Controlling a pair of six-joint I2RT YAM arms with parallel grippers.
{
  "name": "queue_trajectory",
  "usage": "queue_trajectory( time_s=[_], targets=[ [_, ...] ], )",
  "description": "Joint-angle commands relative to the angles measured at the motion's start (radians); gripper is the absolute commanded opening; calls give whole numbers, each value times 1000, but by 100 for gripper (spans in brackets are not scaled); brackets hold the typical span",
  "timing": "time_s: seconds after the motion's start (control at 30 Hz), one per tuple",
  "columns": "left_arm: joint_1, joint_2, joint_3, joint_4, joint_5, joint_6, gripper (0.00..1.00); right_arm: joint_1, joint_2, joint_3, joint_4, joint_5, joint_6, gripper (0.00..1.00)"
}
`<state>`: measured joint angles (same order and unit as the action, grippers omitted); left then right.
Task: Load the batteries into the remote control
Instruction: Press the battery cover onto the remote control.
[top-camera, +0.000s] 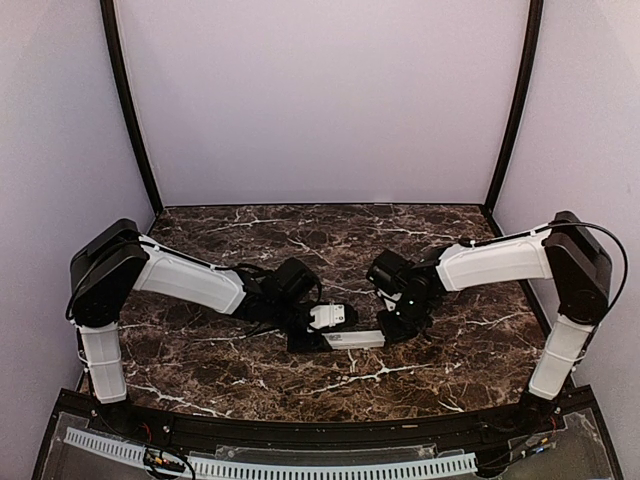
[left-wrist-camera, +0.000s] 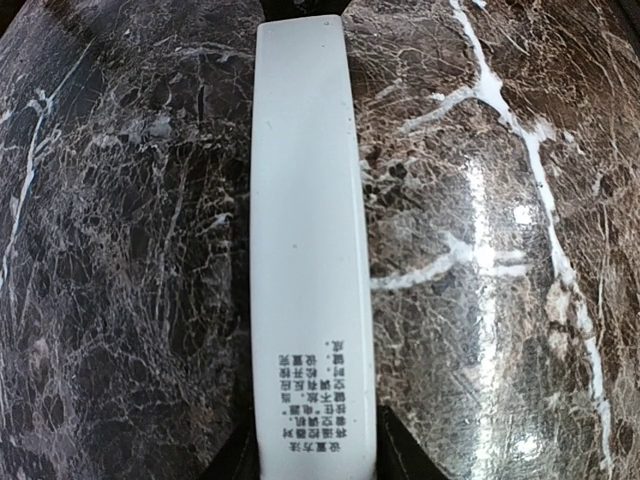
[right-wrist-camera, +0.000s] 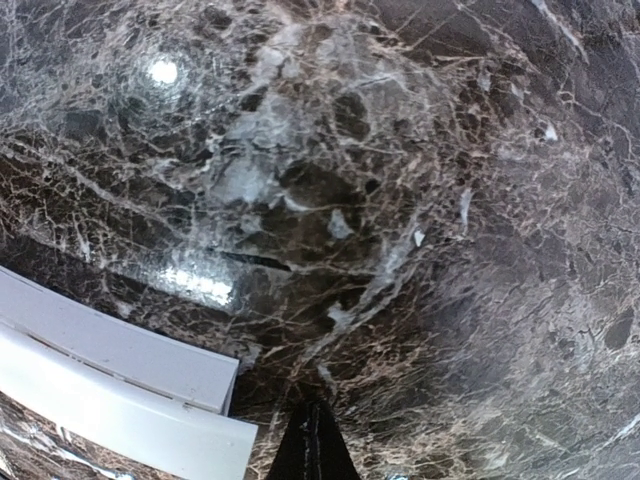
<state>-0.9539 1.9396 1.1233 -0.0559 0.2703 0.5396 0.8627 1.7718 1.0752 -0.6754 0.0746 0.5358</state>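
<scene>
At the centre of the worktop (top-camera: 300, 240), the remote control (top-camera: 355, 339) lies flat, and both arms are in on it. The left end effector (top-camera: 318, 338) has the near end. In its wrist view the dark fingers (left-wrist-camera: 405, 460) sit tight against either side of the white bar (left-wrist-camera: 310, 220), so I read that as a closed grip on the remote. A block of small print (left-wrist-camera: 312, 400) faces up, which looks like the back.

The right end effector (top-camera: 393, 333) waits just beside the other end. Its tips (right-wrist-camera: 310, 450) are pressed together with nothing between them. From there the remote (right-wrist-camera: 110, 390) shows two white layers with a step at the end. That may be the battery cover sitting proud, but I can't be sure. The batteries are not visible in any view.

My read is that this is the cover stage, and the batteries are already in. To do it well, the left grip should hold firm without twisting the bar off the worktop. The right tip should meet the upper layer squarely and push along the remote's length, not across it. A sideways shove could pivot the bar in the left fingers. Too much downward force could jam the cover on its rails.
</scene>
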Motion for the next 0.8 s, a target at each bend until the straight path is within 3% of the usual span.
queue_trajectory(
  time_s=[0.0, 0.77],
  targets=[
    [-7, 5, 6, -28, -5, 13, 37, 17, 26, 28, -19, 23, 16, 0],
    [-8, 5, 5, -23, 4, 13, 36, 50, 70, 94, -14, 17, 4, 0]
  ],
)
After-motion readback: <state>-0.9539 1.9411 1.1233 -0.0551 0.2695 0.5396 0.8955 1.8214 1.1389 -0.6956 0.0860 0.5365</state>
